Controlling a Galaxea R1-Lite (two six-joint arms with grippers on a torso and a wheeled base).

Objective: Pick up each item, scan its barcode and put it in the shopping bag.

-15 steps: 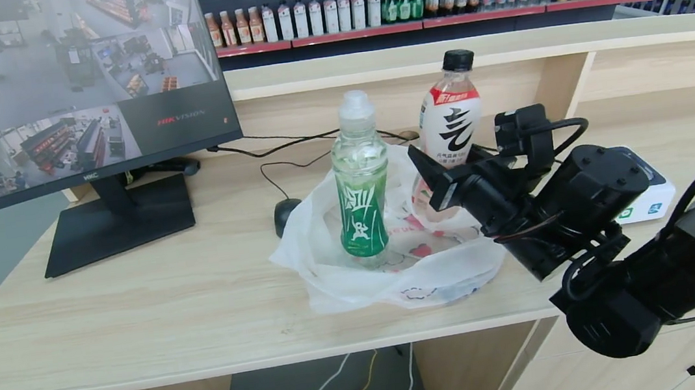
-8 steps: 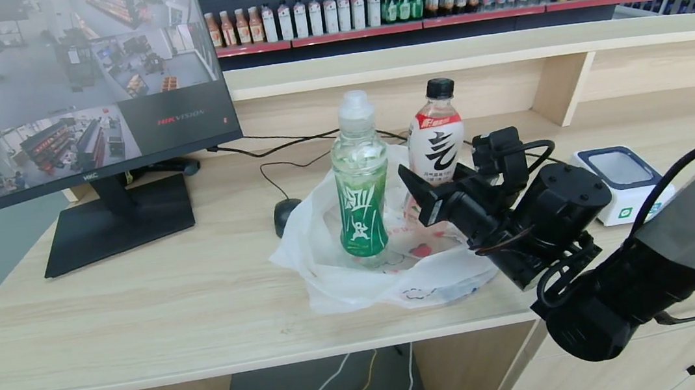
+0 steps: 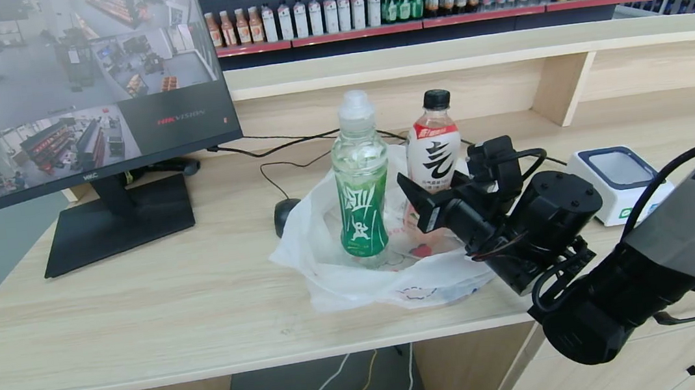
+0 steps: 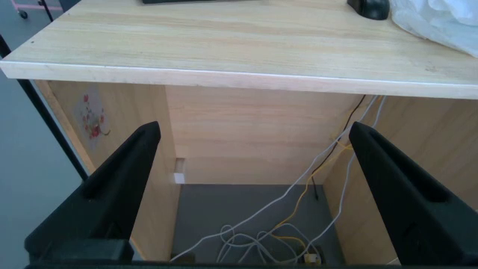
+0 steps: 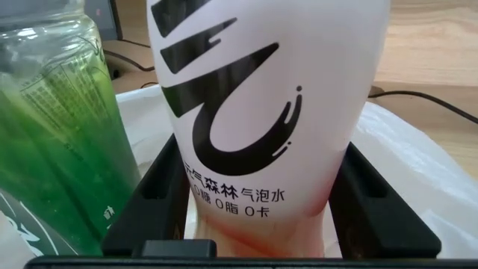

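A green bottle (image 3: 360,180) stands upright on the white shopping bag (image 3: 344,280), which lies open and rather flat in the middle of the desk (image 3: 138,310). I judge this item as finished.

Just to the right of it is the white bottle (image 3: 432,146) with a black cap, also upright. The right jaws are closed around its lower half, one on each side, as the right wrist view (image 5: 261,112) shows clearly. Its bottom is down among the folds of the bag, close beside the green one, but I cannot tell if it rests on the bag or hangs a little above it.

The scanner (image 3: 621,180) sits further right on the desk, well apart from both bottles. Whether the white bottle has passed over it, the pictures do not say.

The left jaws are spread wide and hold nothing; they hang low at the near side, just above desk height.

In my opinion the task is near its end. What is left is to let the white bottle go in the bag and take the arm away. I see no other loose goods waiting on the desk.
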